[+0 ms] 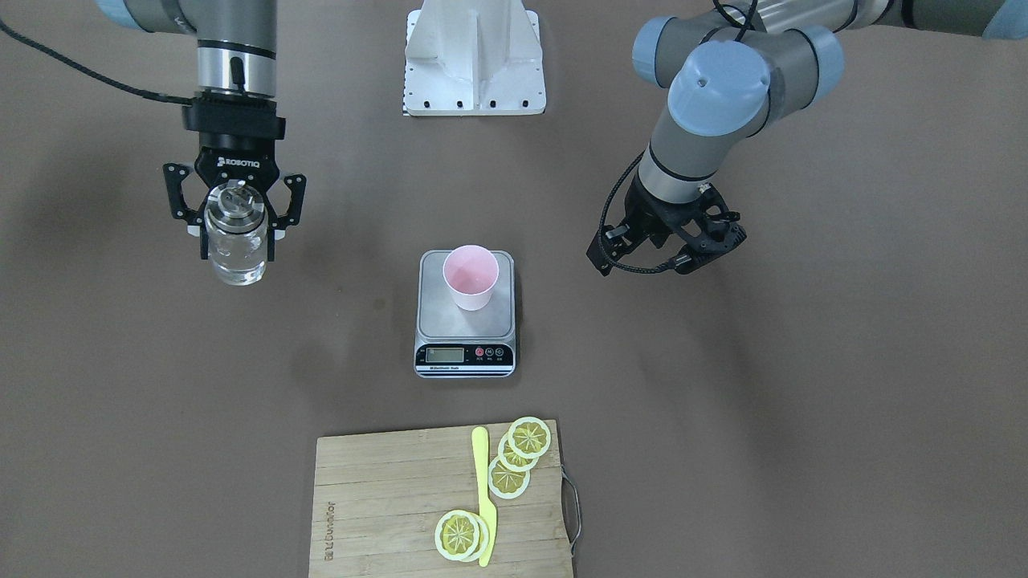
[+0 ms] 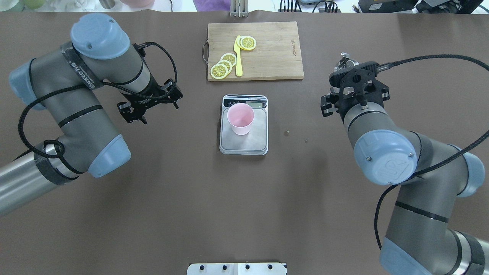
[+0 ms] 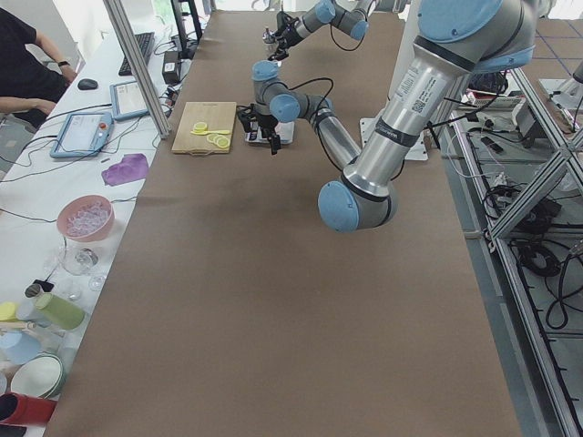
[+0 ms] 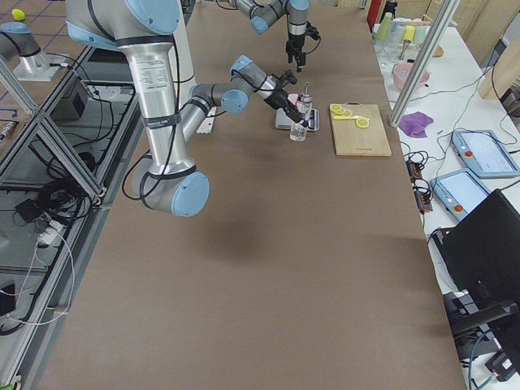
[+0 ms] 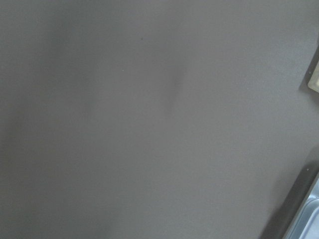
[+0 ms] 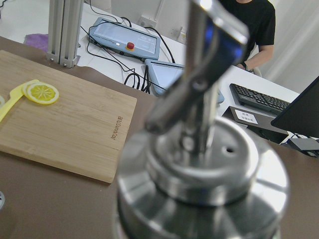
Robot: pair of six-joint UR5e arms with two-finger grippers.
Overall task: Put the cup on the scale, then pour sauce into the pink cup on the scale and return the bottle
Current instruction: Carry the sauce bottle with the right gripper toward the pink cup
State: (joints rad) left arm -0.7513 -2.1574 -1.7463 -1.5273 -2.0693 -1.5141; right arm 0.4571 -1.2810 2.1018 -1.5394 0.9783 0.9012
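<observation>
The pale pink cup (image 1: pixel 471 277) stands upright on the steel platform of the scale (image 1: pixel 438 313), also in the overhead view (image 2: pixel 240 119). My right gripper (image 1: pixel 235 229) is shut on the clear glass bottle (image 1: pixel 236 245) and holds it upright, well off to the scale's side. Clear sauce (image 1: pixel 238 263) shows in the bottle's lower part. Its silver cap and spout (image 6: pixel 199 164) fill the right wrist view. My left gripper (image 1: pixel 646 261) is open and empty on the scale's other side, a hand's width from it. The left wrist view shows only bare table and the corners of the scale and the cutting board.
A bamboo cutting board (image 1: pixel 385 498) with lemon slices (image 1: pixel 514 461) and a yellow knife (image 1: pixel 484 498) lies beyond the scale, on the operators' side. The white arm mount (image 1: pixel 474 72) stands at the robot's edge. Operator desks with tablets and a keyboard lie past the table.
</observation>
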